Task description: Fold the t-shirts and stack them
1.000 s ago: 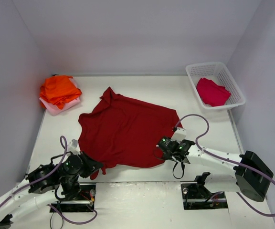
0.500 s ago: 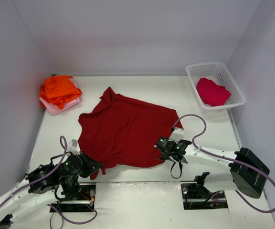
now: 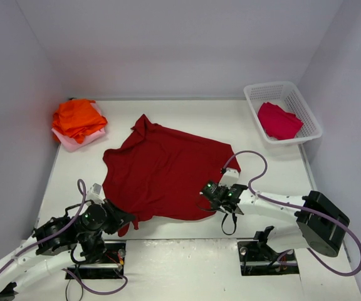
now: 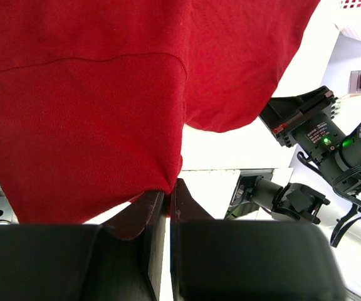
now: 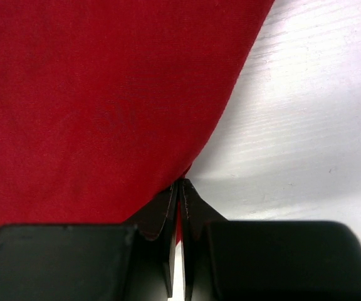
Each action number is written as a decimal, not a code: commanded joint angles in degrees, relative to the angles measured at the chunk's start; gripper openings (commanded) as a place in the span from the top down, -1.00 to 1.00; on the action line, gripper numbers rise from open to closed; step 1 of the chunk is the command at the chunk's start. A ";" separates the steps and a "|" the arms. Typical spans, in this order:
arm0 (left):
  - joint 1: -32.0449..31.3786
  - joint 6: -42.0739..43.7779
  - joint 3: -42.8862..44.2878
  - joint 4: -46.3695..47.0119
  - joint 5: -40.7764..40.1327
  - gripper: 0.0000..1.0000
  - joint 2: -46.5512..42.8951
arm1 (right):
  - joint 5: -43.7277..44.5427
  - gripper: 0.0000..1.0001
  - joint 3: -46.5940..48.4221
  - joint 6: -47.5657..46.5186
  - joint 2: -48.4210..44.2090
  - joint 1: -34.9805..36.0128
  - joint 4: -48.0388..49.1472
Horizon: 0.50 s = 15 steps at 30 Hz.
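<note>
The large dark red t-shirt (image 3: 165,172) lies spread on the white table (image 3: 268,169). My left gripper (image 3: 128,221) is shut on its near left corner; the left wrist view shows the cloth (image 4: 93,119) pinched between the jaws at my gripper (image 4: 169,188). My right gripper (image 3: 207,199) is shut on the shirt's near right edge; the right wrist view shows the hem (image 5: 105,94) clamped at my gripper (image 5: 180,185). Folded orange shirts (image 3: 78,118) sit on a pale pink one (image 3: 74,143) at the far left. A crimson shirt (image 3: 279,120) lies in the basket.
The white lattice basket (image 3: 306,110) stands at the far right by the wall. White walls close the table on three sides. The arm bases (image 3: 265,251) sit at the near edge.
My right gripper has moved slightly left and shut on the shirt's near right edge. The left arm and the shirt have barely moved.
</note>
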 commanded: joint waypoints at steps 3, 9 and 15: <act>0.04 -0.87 0.59 0.12 -0.63 1.00 0.17 | 2.26 1.00 1.61 2.03 0.01 0.41 -1.84; -0.04 -0.87 0.68 0.03 -0.63 1.00 0.08 | 3.40 1.00 1.26 5.37 -2.97 0.84 -6.15; 0.04 -0.52 0.85 -0.40 -0.19 1.00 -0.35 | 4.02 1.00 -1.20 7.48 -10.70 0.85 -8.35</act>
